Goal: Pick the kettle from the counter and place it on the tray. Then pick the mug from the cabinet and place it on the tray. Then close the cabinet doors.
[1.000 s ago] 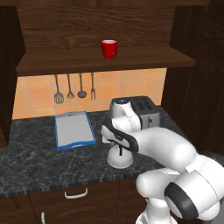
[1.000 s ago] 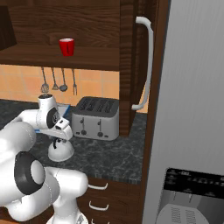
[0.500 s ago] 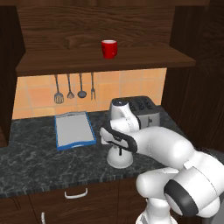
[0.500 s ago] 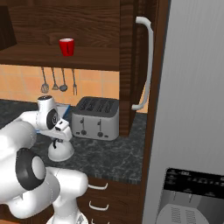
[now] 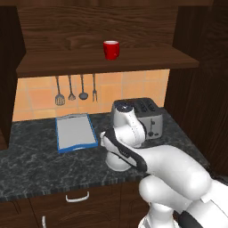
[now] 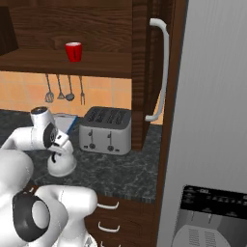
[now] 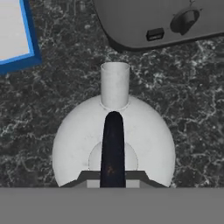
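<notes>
On the left of the long dark marbled stone counter (image 5: 31, 164) lies the flat light-grey tray with a blue rim (image 5: 75, 132), lying flat against the orange tiled wall. Above it four dark metal utensils (image 5: 75, 89) hang in a row on the tiles. Higher up, the small bright red mug (image 5: 111, 49) stands upright on the wide shelf of the dark brown wood-grain cabinet (image 5: 107, 64), whose doors stand open; one door with a long pale bar handle (image 6: 161, 72) shows edge-on in the right base view.

Near the middle of the counter sits the small squat white dome-shaped kettle (image 6: 61, 164), upright, to the right of the tray and well apart from it. The white arm bends down over it, and the gripper (image 7: 113, 173) sits directly on top. In the hand view the kettle's thin black handle (image 7: 113, 144) runs straight up from between the fingers, which are closed in tight on it, with the spout (image 7: 115, 83) pointing away.

Just behind and to the right of the kettle stands the boxy silver toaster (image 6: 106, 130), near but not touching.
</notes>
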Tool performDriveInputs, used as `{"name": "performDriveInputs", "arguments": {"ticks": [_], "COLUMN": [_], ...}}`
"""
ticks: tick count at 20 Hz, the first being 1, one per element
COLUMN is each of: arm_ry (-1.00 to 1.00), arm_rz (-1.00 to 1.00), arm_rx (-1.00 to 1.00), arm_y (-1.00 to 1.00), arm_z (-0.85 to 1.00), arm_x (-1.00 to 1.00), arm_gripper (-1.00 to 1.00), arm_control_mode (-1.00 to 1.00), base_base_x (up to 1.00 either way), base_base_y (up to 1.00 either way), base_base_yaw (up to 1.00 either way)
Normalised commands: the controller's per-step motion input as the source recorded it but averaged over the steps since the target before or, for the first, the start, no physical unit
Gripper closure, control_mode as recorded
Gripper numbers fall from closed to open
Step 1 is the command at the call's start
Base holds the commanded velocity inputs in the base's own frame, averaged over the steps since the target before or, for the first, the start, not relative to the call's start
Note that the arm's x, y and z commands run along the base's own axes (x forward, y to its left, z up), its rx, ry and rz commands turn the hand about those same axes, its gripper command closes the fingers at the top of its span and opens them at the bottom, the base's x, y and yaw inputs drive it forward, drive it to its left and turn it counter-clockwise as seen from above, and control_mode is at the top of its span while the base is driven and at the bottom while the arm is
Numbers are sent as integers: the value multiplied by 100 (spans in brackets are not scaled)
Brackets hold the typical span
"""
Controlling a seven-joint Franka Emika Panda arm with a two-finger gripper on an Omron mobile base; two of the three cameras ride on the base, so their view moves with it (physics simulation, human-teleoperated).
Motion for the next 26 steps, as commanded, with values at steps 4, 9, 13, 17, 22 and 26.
{"name": "performDriveInputs", "arguments": {"ticks": [4, 9, 13, 17, 22, 26], "arm_ry": [-13, -33, -32, -6, -5, -7], "arm_rz": [0, 3, 7, 14, 9, 3], "arm_rx": [10, 1, -3, 0, 0, 0], "arm_y": [32, 40, 31, 16, 22, 41], "arm_z": [42, 32, 34, 49, 27, 8], "arm_x": [-26, 1, 20, 31, 53, 69], "arm_gripper": [100, 100, 100, 100, 100, 100], "arm_control_mode": [-100, -100, -100, -100, -100, -100], "base_base_x": [0, 0, 0, 0, 0, 0], "base_base_y": [0, 0, 0, 0, 0, 0], "base_base_yaw": [0, 0, 0, 0, 0, 0]}}
